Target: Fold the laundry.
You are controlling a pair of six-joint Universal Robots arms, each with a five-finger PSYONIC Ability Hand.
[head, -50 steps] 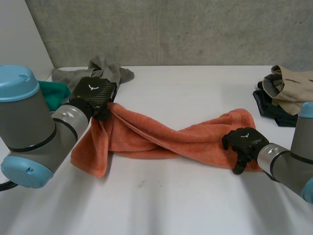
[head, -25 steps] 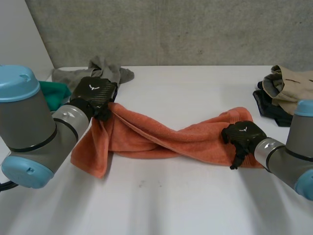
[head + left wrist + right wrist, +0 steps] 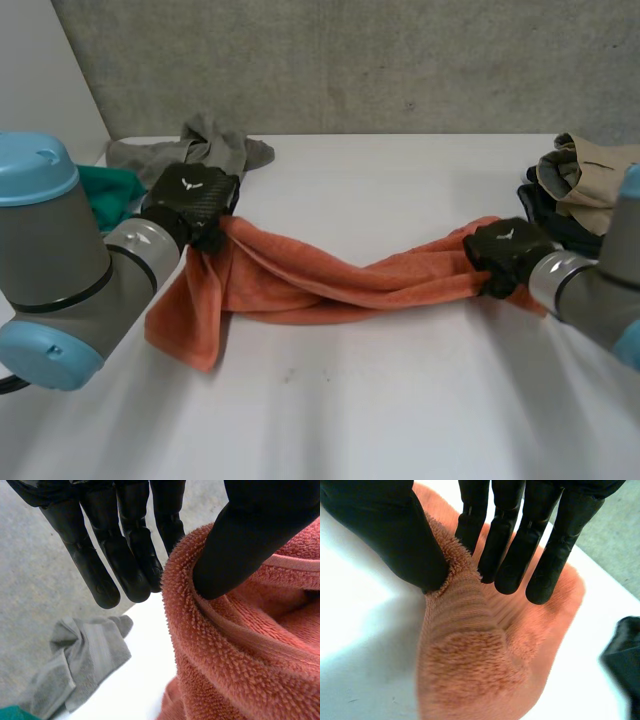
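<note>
The left hand (image 3: 195, 200) is pinching one end of the orange towel (image 3: 330, 280), its thumb (image 3: 250, 540) pressing the terry edge toward the straight fingers (image 3: 125, 565), and that end is being held up so a flap is hanging down toward the white table (image 3: 380, 400). The right hand (image 3: 508, 250) is gripping the opposite end, a ridge of cloth caught between thumb and fingers. Between them the towel is stretching across the table in a twisted band. A grey cloth (image 3: 205, 145) and a teal cloth (image 3: 105, 188) are lying just behind the left hand; a pile of dark and beige clothes (image 3: 585, 185) is sitting near the right hand.
</note>
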